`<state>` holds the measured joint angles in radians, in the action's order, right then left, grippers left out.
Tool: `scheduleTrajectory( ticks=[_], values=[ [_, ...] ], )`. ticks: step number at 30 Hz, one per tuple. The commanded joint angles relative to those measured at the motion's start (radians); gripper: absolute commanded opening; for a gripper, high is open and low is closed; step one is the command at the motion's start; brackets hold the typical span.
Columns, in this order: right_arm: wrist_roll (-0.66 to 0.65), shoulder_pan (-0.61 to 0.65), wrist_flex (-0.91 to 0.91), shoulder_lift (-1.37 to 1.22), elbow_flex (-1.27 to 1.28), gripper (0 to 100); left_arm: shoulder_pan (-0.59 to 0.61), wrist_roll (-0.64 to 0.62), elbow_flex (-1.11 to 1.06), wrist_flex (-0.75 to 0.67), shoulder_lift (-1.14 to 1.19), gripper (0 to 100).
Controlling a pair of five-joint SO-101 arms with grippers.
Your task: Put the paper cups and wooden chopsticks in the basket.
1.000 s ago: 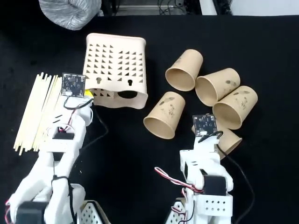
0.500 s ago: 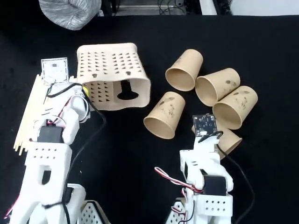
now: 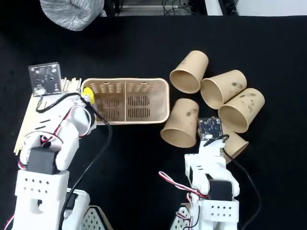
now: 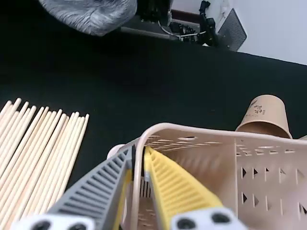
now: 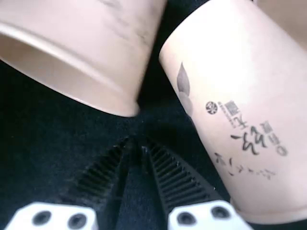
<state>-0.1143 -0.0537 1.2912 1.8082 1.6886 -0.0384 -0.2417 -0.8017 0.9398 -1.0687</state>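
L gripper [image 4: 138, 154] clamped on basket [image 4: 261, 165] end wall, R gripper [image 5: 137, 143] pinched together by paper cups [image 5: 225, 86].

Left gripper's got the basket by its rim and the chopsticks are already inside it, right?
Not quite. The left gripper does hold the basket by its rim, but the chopsticks lie on the table beside the basket, not inside it; the left wrist view shows this.

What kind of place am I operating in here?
Probably a lab or workshop bench: a black-covered table, with loose cables trailing behind it along a plain white wall.
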Motion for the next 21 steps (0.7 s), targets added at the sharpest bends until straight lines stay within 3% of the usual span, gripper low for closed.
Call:
scheduleTrajectory(
  ticks=[1,9,16,21],
  values=[
    [0.003,0.009,0.005,0.065,-0.004,2.2,0.013,-0.046,0.074,0.023,-0.026,3],
    [0.003,0.009,0.005,0.065,-0.004,2.2,0.012,-0.103,0.076,0.028,-0.026,3],
    [0.003,0.009,0.005,0.065,-0.004,2.2,0.010,-0.107,0.202,0.173,-0.025,3],
    [0.003,0.009,0.005,0.065,-0.004,2.2,0.012,-0.106,0.197,0.186,-0.025,3]
  ],
)
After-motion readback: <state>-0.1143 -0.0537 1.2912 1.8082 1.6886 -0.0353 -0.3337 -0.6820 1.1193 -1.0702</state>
